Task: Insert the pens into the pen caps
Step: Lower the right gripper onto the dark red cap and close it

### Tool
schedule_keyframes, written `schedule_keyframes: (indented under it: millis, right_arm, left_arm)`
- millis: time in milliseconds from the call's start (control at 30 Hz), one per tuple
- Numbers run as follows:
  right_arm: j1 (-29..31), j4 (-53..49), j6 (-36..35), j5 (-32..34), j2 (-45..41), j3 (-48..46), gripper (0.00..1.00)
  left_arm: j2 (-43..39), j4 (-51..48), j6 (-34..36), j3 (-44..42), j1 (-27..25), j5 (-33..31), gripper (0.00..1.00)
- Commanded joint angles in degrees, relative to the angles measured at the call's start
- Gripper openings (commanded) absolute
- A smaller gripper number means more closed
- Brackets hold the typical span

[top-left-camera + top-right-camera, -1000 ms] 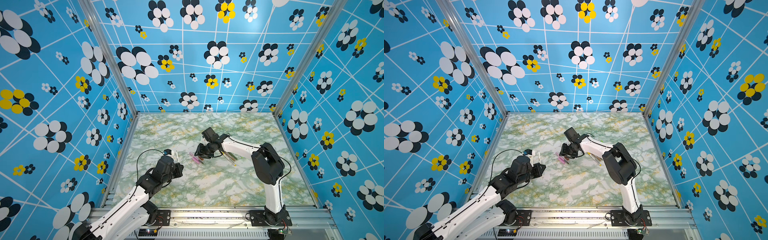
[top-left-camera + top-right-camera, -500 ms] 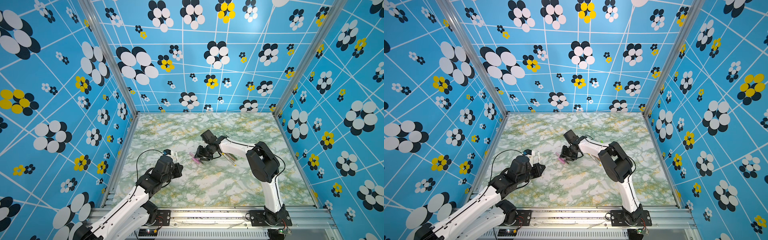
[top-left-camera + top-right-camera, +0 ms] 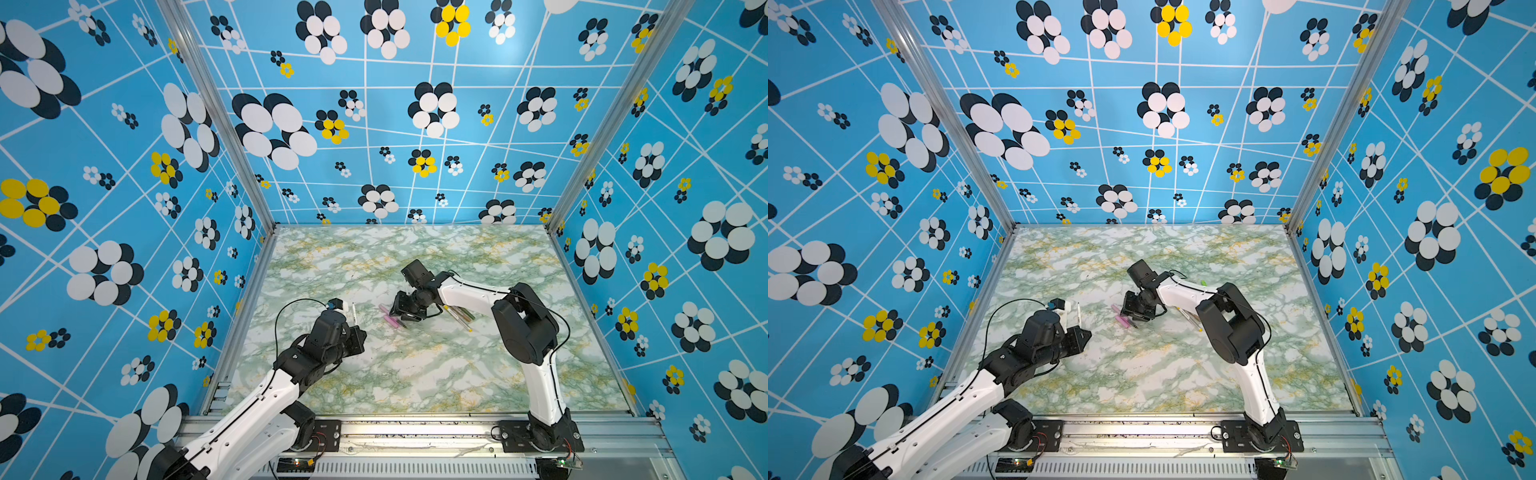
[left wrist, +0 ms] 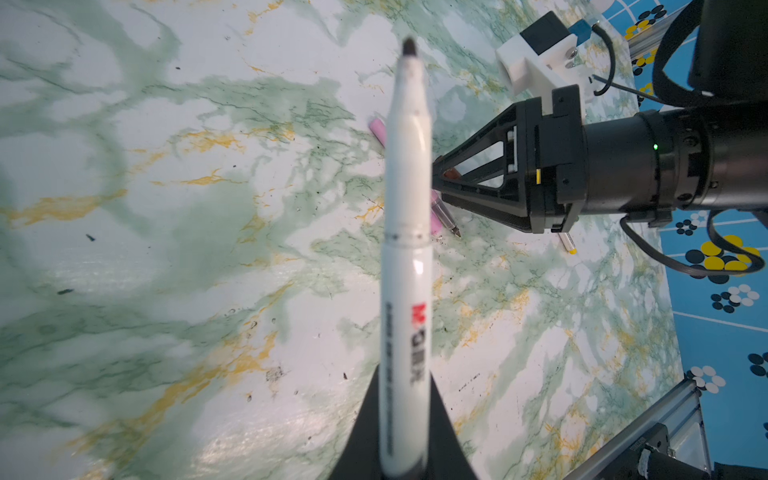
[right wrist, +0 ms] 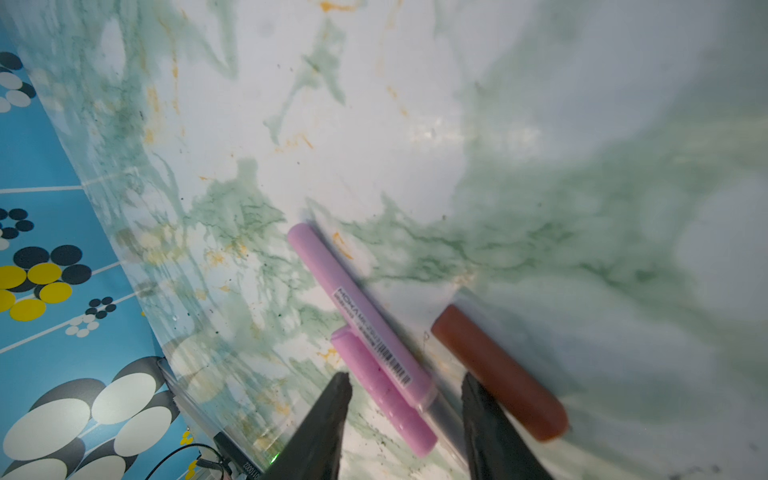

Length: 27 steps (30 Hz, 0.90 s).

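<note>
Left side first: the left gripper (image 4: 405,386) was clamped shut on the white pen (image 4: 405,208). It held the pen by the back of the barrel, so the dark tip stuck well out in front, clear of the fingers. That made sense to me (a cap can only go on if the writing end is free). The pen hung raised off the marble table (image 3: 415,374), out on the left in both top views and well apart from the loose pieces.

Now the middle, and the right gripper (image 5: 405,376) was down low, close to the surface, its jaws parted and nothing gripped between them. Under that gap lay the pink cap (image 5: 382,399). Right alongside it, touching or nearly so, lay the lower end of the pink pen (image 5: 357,307). The brown cap (image 5: 498,370) lay just outside one finger, roughly parallel to the pink pair.

I judged this to be a reach for a cap to bring over to the waiting white pen, though I couldn't tell which cap. The crowding looked like the snag, since closing there could catch pen and cap together. A nudge toward one piece seemed called for.

A few spare pens (image 3: 459,316) lay under the right forearm, uncapped as far as I could make out.
</note>
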Motion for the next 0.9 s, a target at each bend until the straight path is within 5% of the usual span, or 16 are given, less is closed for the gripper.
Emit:
schedule_keyframes:
  millis: [0, 467, 867]
  right_arm:
    - [-1.74, -3.72, -0.97, 4.04, -0.2, -0.66, 0.49]
    - [-5.44, -9.59, -2.63, 10.3, 0.64, 1.16, 0.52]
    - [-3.96, -15.98, -6.85, 14.59, 6.68, 9.22, 0.45]
  left_arm:
    - [0.24, 1.2, 1.25, 1.0, 0.49, 0.75, 0.0]
    - [0.68, 1.15, 1.89, 1.67, 0.72, 0.88, 0.0]
    - [-0.45, 0.77, 2.42, 0.97, 1.59, 1.31, 0.0]
